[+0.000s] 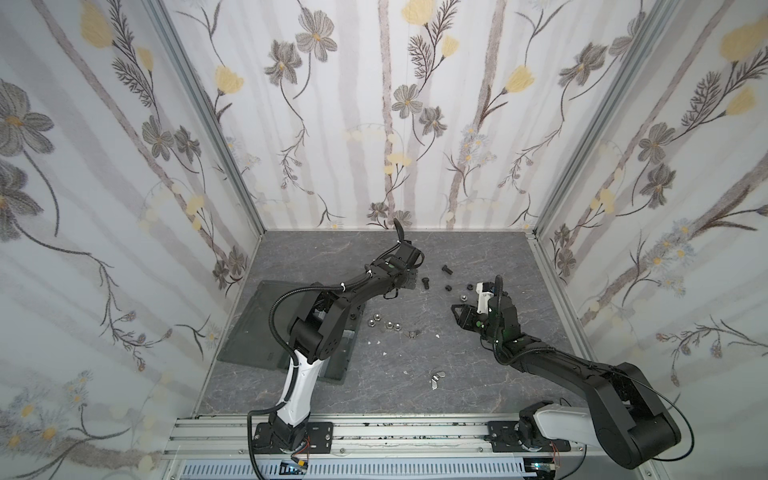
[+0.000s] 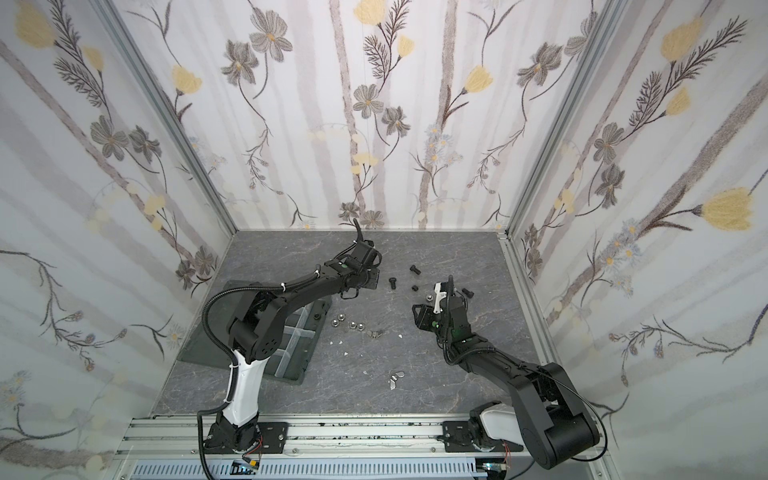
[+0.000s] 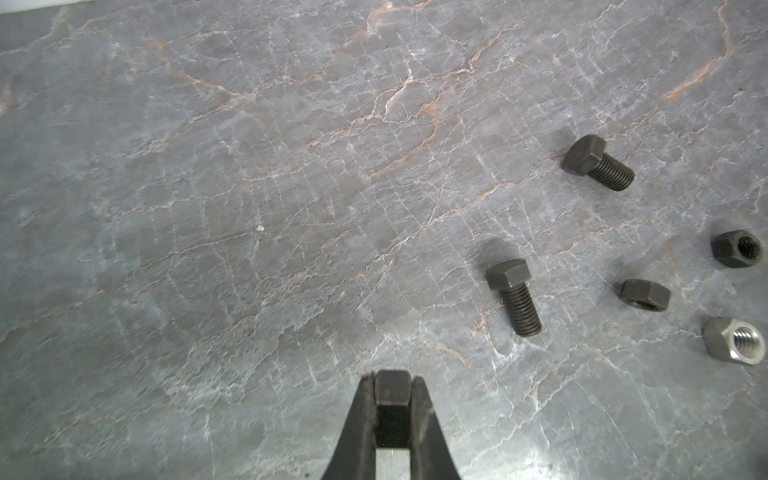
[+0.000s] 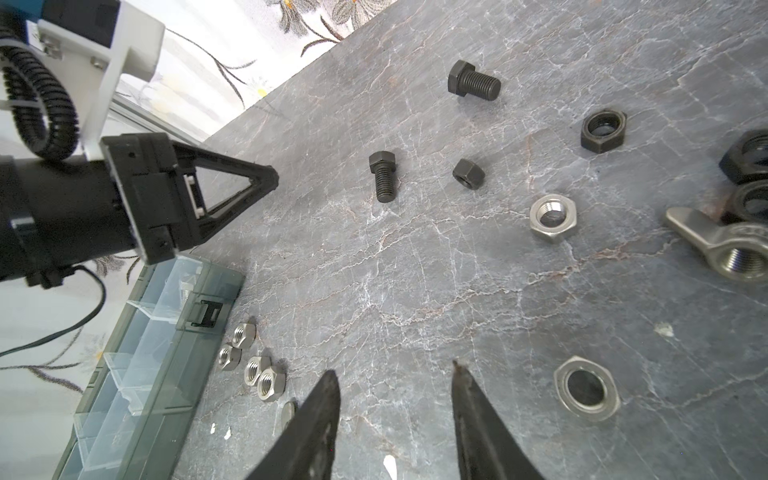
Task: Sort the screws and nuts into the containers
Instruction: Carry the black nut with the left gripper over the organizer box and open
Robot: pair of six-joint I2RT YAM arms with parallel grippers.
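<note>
clamping a matte black hex-head bolt (image 3: 392, 392) in closed jaws, the left gripper (image 3: 392, 380) sits apart from the dark grey plastic organiser tray (image 4: 183, 374); the next move is probably carrying it there. the right gripper (image 4: 395, 370), farther from that tray, is open and empty.

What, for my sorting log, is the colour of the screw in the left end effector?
Matte black; the screw shows best in the left wrist view.
</note>
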